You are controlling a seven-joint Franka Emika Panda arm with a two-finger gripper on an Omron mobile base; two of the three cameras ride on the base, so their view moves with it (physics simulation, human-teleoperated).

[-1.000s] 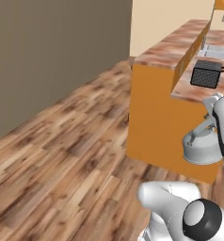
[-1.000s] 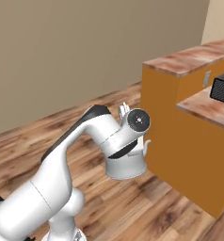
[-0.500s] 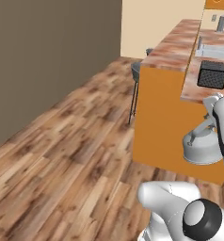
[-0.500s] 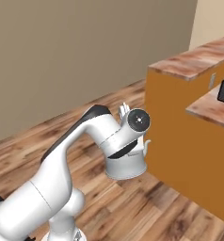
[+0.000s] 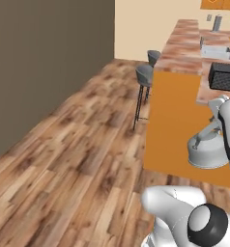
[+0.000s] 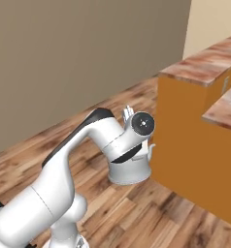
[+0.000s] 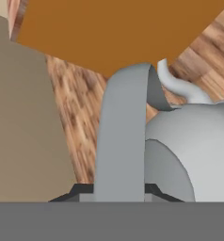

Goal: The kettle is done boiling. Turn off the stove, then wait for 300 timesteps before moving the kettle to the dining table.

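Upright, kettle (image 5: 207, 152) (gripper-held), spout toward dining table (image 5: 177, 111)

silver-grey kettle (image 5: 207, 152), orange-sided marbled dining table (image 5: 176, 116)

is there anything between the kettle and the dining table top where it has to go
Nothing stands between them. The claw is shut on the handle and carries the kettle in the air over the wood floor, beside the orange side of the dining table. The kettle hangs below the stone top, so it must rise first. Two stools stand further along.
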